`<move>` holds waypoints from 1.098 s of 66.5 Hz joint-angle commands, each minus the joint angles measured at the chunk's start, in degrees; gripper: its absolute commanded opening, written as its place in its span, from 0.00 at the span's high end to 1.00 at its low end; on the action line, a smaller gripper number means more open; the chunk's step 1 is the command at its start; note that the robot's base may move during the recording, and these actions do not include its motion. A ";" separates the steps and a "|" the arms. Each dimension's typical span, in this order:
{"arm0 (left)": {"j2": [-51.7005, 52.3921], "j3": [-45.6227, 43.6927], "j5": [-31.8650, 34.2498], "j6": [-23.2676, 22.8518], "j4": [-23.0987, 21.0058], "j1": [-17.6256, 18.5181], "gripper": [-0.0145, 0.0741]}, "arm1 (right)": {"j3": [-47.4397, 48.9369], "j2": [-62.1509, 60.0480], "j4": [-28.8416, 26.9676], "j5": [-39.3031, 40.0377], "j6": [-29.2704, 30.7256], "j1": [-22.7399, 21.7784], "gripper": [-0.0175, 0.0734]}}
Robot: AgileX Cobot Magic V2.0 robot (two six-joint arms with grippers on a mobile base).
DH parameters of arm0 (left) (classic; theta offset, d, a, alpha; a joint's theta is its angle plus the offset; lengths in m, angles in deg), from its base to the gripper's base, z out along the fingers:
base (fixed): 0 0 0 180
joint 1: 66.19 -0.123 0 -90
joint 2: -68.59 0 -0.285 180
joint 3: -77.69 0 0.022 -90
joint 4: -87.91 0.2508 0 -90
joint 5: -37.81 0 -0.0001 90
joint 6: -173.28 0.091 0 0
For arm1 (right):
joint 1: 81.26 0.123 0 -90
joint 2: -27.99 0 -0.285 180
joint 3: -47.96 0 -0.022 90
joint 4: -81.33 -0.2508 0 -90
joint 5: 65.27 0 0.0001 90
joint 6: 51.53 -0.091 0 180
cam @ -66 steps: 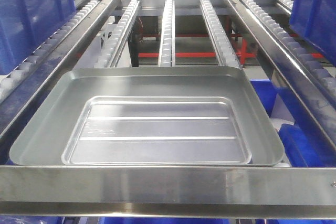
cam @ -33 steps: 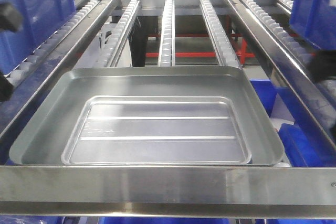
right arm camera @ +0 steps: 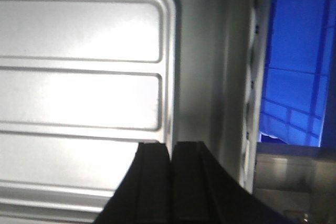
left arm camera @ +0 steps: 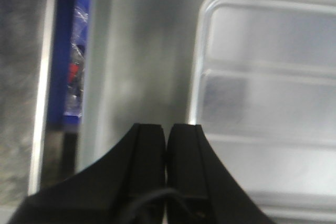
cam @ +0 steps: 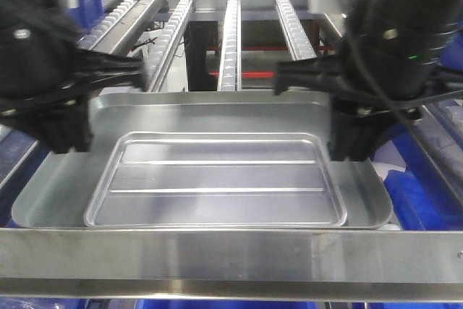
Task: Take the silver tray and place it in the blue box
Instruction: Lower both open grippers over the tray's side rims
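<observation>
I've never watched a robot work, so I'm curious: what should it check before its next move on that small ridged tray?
1. Ridged tray lying flat inside the larger tray: ok.
2. Left jaws lined up with its left rim: not ok, they are left of it.
3. Right jaws lined up with its right rim: ok.
4. Jaws open to take the rim: not ok, both pairs are shut.
5. Nothing lying on the ridged tray: ok.
6. Blue box ready to receive it: cannot tell; only some blue plastic, perhaps the box, shows beside the trays.
</observation>
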 commanded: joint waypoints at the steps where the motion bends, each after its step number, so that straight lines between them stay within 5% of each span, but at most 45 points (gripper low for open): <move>1: 0.31 -3.44 0.30 -0.81 0.14 0.46 0.84 | 3.52 -0.06 1.01 0.06 -0.22 0.13 0.74; 14: -0.62 -3.57 1.40 5.46 -3.16 0.34 0.84 | 5.11 2.65 1.08 -1.68 -0.22 -0.02 0.74; 28: -0.62 -3.57 1.92 6.03 -4.46 0.34 0.84 | 5.11 2.85 2.13 -2.10 0.22 -0.02 0.73; 44: -0.62 -3.57 1.79 6.03 -4.06 0.34 0.84 | 5.11 2.85 1.95 -0.03 0.59 -0.02 0.42; 67: -0.62 -3.57 1.42 6.03 -5.38 0.34 0.84 | 5.11 2.85 1.95 -2.18 0.59 -0.02 0.45; 73: -0.62 -3.57 0.63 6.03 -5.38 0.34 0.75 | 5.11 2.85 1.95 -2.11 0.59 -0.02 0.45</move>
